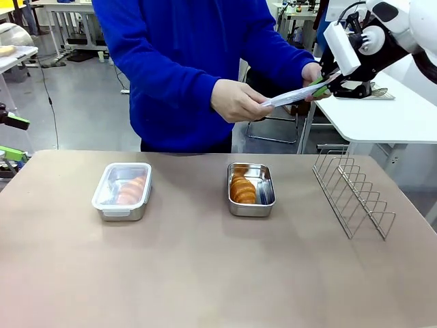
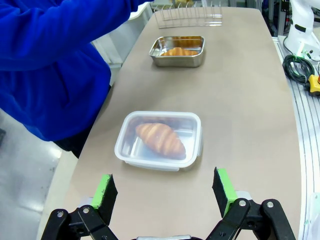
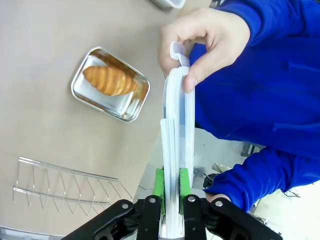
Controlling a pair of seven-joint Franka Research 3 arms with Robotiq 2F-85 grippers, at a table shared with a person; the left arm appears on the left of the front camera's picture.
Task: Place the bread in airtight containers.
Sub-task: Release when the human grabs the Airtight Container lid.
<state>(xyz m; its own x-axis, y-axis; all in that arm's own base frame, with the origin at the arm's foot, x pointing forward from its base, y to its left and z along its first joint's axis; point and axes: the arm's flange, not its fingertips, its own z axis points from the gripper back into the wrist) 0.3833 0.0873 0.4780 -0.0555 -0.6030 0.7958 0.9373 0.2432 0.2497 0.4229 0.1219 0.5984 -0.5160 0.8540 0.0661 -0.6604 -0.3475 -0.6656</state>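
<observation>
Now the job stands half done — one croissant (image 2: 160, 140) lies sealed under a clear lid in the lidded container (image 1: 122, 191), at about nine o'clock from the table's middle in the front view, and the second croissant (image 1: 243, 189) sits in the open container (image 1: 251, 189) near the centre, with no lid on it. A wire rack (image 1: 353, 195) stands at three o'clock, apart from both pans.

That missing clear lid (image 1: 295, 96) is up in the air over the table's far edge, at about one o'clock. The right gripper (image 3: 171, 192) has its green pads pinched narrow on one end of it, and the person's hand (image 1: 239, 101) holds the other end; a second hand shows behind the gripper. From the right wrist view the lid runs edge-on between the pads up to the person's fingers (image 3: 202, 37), so both parties have it at once — a handover in progress, though which way it is going I cannot tell.

The left gripper (image 2: 165, 192) hangs spread wide and empty, high off the table's left edge, well away from the lidded container.

Next, I judge, one holder must let go so the other can carry the lid over the open pan, level it, line its corners to the rim and press it shut.
</observation>
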